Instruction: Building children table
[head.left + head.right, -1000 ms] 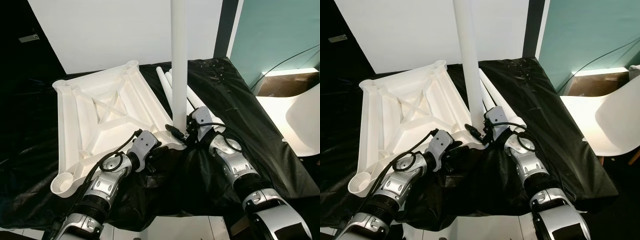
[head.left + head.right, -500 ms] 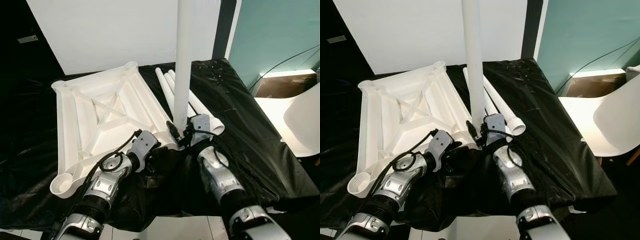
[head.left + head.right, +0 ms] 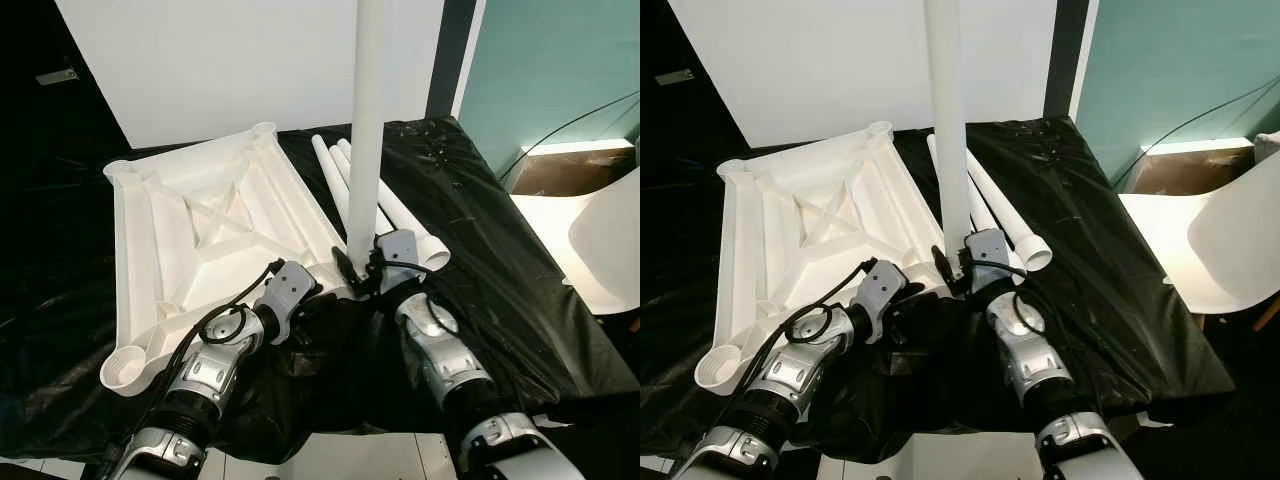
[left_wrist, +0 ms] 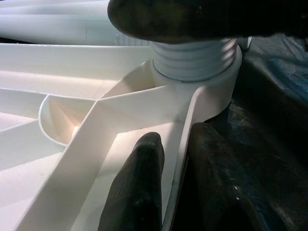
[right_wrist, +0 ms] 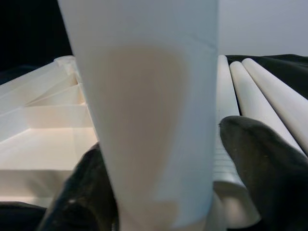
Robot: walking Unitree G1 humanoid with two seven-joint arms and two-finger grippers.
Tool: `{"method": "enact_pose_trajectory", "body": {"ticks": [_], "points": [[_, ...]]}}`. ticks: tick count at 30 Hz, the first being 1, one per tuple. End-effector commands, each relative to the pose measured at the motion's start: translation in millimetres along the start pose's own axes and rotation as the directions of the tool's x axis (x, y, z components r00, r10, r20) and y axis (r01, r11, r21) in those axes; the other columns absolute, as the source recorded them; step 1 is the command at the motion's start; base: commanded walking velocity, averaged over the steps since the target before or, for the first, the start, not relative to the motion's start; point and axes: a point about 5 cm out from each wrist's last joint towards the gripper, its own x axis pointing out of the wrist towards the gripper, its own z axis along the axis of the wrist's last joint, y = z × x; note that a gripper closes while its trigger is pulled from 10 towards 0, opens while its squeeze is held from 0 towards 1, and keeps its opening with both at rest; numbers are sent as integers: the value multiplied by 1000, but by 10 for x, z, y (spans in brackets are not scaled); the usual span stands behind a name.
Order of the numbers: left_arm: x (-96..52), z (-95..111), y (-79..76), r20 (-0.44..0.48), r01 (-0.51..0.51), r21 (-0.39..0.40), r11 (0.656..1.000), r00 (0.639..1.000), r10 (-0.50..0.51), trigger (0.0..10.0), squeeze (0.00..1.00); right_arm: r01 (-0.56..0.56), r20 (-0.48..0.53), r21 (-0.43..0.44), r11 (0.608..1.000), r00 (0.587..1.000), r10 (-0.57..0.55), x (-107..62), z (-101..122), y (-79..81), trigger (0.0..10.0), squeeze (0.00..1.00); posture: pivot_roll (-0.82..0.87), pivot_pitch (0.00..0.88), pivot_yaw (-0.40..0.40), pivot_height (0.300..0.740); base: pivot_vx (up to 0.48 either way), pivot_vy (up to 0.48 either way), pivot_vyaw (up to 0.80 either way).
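Observation:
The white table top [image 3: 200, 215] lies upside down on a black-covered surface, ribs facing up. One white leg [image 3: 366, 130] stands upright in the near right corner socket [image 4: 211, 91], and its threaded end [image 4: 192, 60] sits in that socket. My right gripper [image 3: 365, 265] is open around the leg just above the socket, with a finger [image 5: 260, 163] on each side of it. My left gripper [image 4: 179, 134] is shut on the table top's rim [image 4: 180, 159] beside that corner, its fingers [image 4: 139, 187] straddling the rim.
Three spare white legs [image 3: 1005, 215] lie side by side on the black cover [image 3: 480, 220] just behind the right gripper. A white chair [image 3: 1230, 240] stands off the right edge. An open corner socket [image 3: 125, 370] sits at the near left. A white wall is behind.
My right forearm has swung in from the right towards the middle with its gripper around the leg. The leg tipped slightly, then stood straight again. The camera barely shifted. The left gripper has kept its hold.

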Motion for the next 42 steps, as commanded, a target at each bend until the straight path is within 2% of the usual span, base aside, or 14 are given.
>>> {"method": "enact_pose_trajectory", "body": {"ticks": [1,13,14,15,16,24,29,31,32,34,39,40,41,42], "points": [[-12,-231,-132,-91,50,-52,997,994,-55,10000,0,-5,-27,13,1000,1000,5,-9,-43,-29,10000,0,-29,0,31,740,0,0,0],[-21,-239,-131,-93,52,-54,997,994,-57,10000,0,-178,-76,-65,982,982,173,-5,6,-277,10000,0,-34,0,37,740,0,0,0],[-20,-239,-134,-93,53,-54,997,994,-58,10000,0,-187,-80,-70,980,980,181,-2,9,-283,1765,0,-34,0,36,740,0,0,0],[-20,-240,-137,-93,54,-54,997,994,-59,10000,0,-194,-83,-71,978,979,188,1,10,-287,1765,0,-34,0,36,740,0,0,0],[-19,-241,-140,-93,54,-54,997,994,-59,10000,0,-199,-87,-65,978,977,193,3,7,-287,0,0,-35,0,36,740,0,0,0],[-19,-241,-146,-92,53,-56,997,994,-58,10000,0,-180,-98,-16,983,979,178,-28,-58,-228,0,0,-30,0,33,740,0,0,0],[-28,-242,-143,-93,51,-56,997,994,-56,10000,0,-8,-103,-35,999,995,4,-152,-181,-171,0,0,-26,0,33,740,0,0,0],[-38,-245,-141,-94,50,-56,997,994,-55,10000,0,170,-117,-5,985,979,-169,-259,-280,-163,0,0,-20,0,38,740,0,0,0],[-38,-245,-141,-94,50,-56,997,994,-55,10000,0,170,-117,-5,985,979,-169,-259,-280,-163,0,0,-20,0,38,740,0,0,0],[-46,-248,-140,-96,51,-55,997,994,-57,10000,0,294,-110,16,956,950,-291,-272,-277,-173,0,0,-20,0,41,740,0,0,0],[-45,-248,-141,-98,55,-54,997,993,-60,10000,0,329,-104,22,944,940,-325,-227,-244,-168,0,0,-23,0,45,740,0,0,0],[-40,-243,-139,-97,56,-53,997,993,-61,10000,0,318,-107,11,948,943,-315,-219,-242,-161,3176,0,-23,0,43,740,0,0,0],[-41,-240,-135,-96,56,-53,997,993,-61,10000,0,298,-109,-9,955,949,-297,-214,-242,-149,10000,0,-23,0,45,740,0,0,0],[-41,-240,-135,-96,56,-53,997,993,-61,10000,0,298,-109,-9,955,949,-297,-214,-242,-149,10000,0,-23,0,45,740,0,0,0]]}}
